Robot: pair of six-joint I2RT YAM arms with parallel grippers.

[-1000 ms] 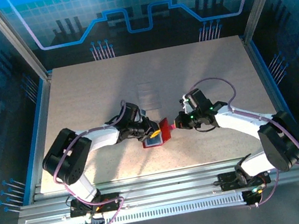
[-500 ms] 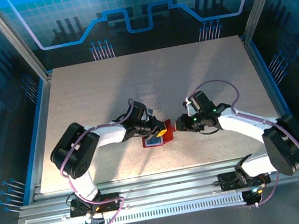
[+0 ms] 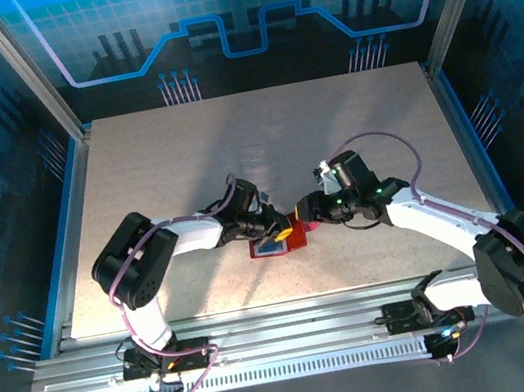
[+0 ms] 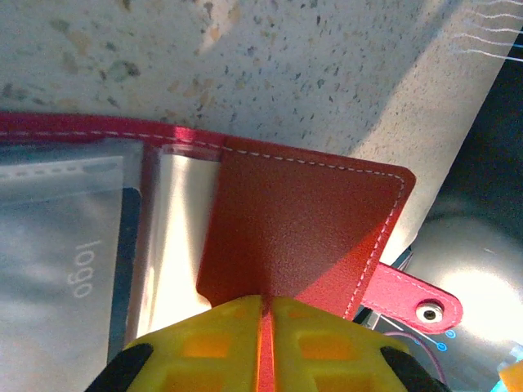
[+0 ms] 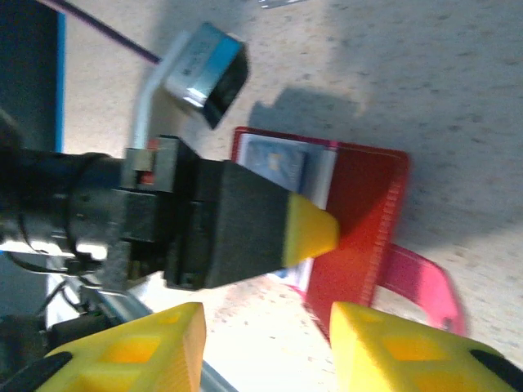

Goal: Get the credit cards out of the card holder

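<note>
**While left pinches the red leaf, right stands spread beside the strap**

Where the arms leave their bases at the near edge, both fold at the shoulder and reach low and inward over the table (image 3: 157, 174), so the two wrists almost face each other just short of its middle. My left gripper (image 4: 263, 314) comes in from the left with its forearm laid nearly flat. Its yellow fingers (image 4: 327, 347) are pressed together on the edge of one leaf of the card holder (image 4: 302, 220), with only a thin red line showing between them. I cannot tell whether that leaf is lifted off the tabletop.

Just past the pinch, the strap tab (image 4: 409, 302) sticks out to the side. On the other leaf, a blue card (image 5: 278, 163) sits inside a clear pocket.

My right gripper (image 5: 261, 347) comes in from the right, its forearm sloping down from a raised elbow. Its fingers (image 5: 139, 351) stand well apart and hold nothing. The card holder lies just beyond their tips, and the strap tab is nearest one of them. The card holder sits between the two wrists, closer to my side than to the far edge.
</note>
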